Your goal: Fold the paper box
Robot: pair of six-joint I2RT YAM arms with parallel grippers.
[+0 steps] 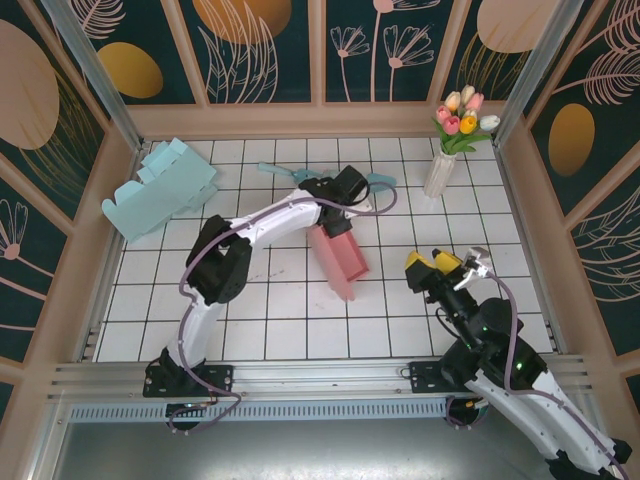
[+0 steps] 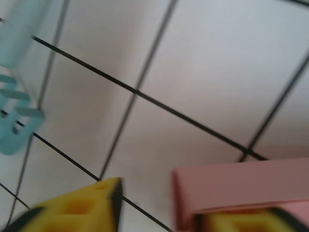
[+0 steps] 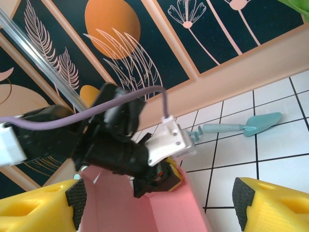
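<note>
Right gripper [image 1: 447, 262] spread wide, empty, toward table [image 1: 260, 330] right edge | left gripper [image 1: 335, 218] jaws parted, released, at far end of pink paper box [image 1: 341, 262], mid-table

Overhead view looks down; both wrist views share pink box [image 1: 338, 258]

tulip vase [image 1: 438, 176], teal scoop [image 3: 236, 128], tiled table [image 1: 270, 330]

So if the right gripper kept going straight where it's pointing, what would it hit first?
Most likely the pink box, which sits dead ahead of the right gripper. The left arm is just behind it, though depth is hard to judge.
</note>
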